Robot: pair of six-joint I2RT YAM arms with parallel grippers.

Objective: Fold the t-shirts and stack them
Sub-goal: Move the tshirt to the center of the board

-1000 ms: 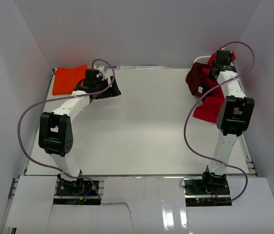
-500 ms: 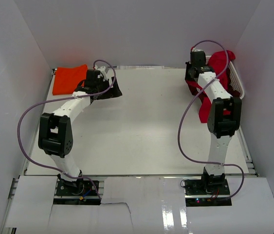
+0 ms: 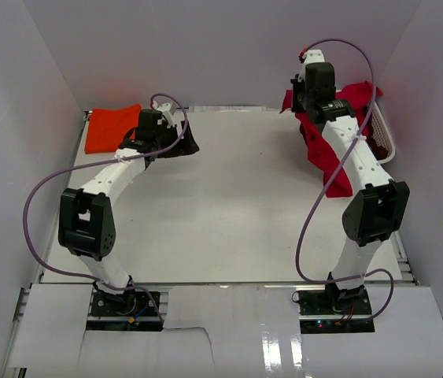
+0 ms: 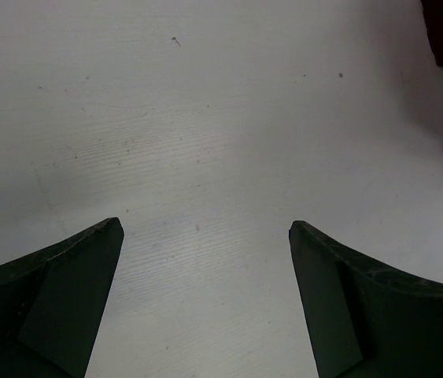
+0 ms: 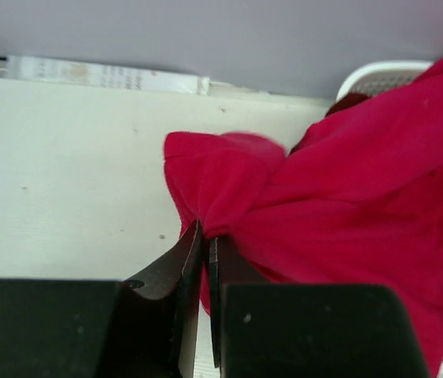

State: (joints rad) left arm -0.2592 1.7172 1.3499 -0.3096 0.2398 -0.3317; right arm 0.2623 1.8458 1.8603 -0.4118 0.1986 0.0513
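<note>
"Up and left went the red t-shirt (image 5: 347,197), half out of the basket (image 3: 384,134) at the far right."

"Who has it?"

"The right gripper (image 5: 207,236), pinched tight on it. The left gripper (image 4: 205,227) is wide open, holding nothing, near the orange t-shirt (image 3: 111,127)."

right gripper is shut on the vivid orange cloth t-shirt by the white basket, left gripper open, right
Wrong colour: the right gripper is shut on the bright crimson red cloth t-shirt, as the right wrist view shows. The rest holds.
</note>
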